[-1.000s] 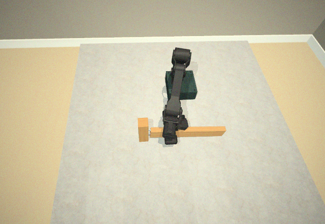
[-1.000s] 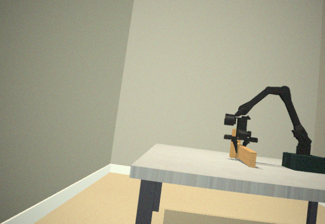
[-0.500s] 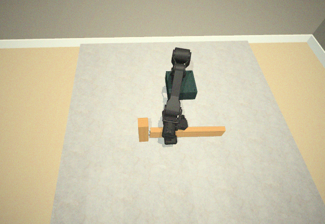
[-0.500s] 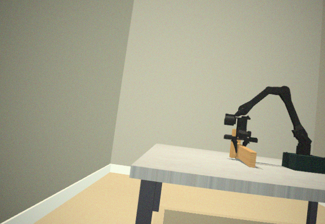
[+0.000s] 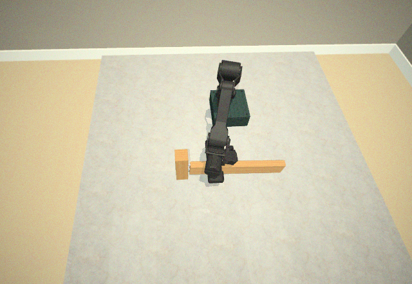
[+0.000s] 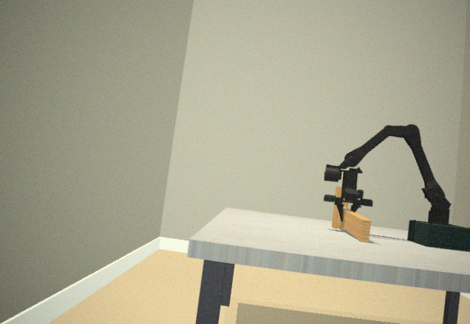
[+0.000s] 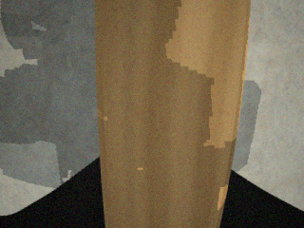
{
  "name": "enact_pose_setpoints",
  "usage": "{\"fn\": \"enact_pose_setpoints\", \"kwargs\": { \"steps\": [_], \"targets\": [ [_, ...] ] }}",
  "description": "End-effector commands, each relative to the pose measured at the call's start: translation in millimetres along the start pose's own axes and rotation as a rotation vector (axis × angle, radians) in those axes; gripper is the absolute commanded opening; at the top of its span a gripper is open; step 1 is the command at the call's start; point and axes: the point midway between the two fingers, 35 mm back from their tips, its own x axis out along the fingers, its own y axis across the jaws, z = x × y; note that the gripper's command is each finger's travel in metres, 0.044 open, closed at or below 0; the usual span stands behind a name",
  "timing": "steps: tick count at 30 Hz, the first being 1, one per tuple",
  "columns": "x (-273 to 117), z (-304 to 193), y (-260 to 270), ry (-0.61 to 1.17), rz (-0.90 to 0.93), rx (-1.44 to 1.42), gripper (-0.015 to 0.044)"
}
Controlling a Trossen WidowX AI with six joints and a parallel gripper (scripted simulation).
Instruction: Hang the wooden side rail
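Note:
The wooden side rail [image 5: 256,167] [image 6: 358,225] [image 7: 161,104] lies lengthwise to the right of the headboard post [image 5: 181,167] [image 6: 336,216] in the top view. Its far end is low at the table top in the exterior view. The post stands upright. The steel hooks [image 5: 189,168] show as a small bright bit in the narrow gap between the rail's end and the post; whether they sit on the pins cannot be told, and the slot is hidden. My gripper [image 6: 348,214] is shut on the rail, nearer its post end, with a finger on each side.
The arm's dark green base block [image 5: 237,107] [image 6: 436,234] stands on the grey table [image 5: 143,224] [image 6: 265,233], behind the rail in the top view. The arm arches from it over to the rail. The table's edge shows below the rail in the exterior view.

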Motion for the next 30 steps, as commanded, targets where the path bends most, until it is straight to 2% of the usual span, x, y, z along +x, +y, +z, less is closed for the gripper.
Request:
{"fn": "enact_pose_setpoints", "kwargs": {
  "steps": [1, 30],
  "targets": [
    [-2.0, -2.1, -0.8, 0.006, -0.004, -0.004, 0.0000],
    [-3.1, -5.4, -3.6, 0.006, -0.005, -0.004, 0.0000]
  ]
}}
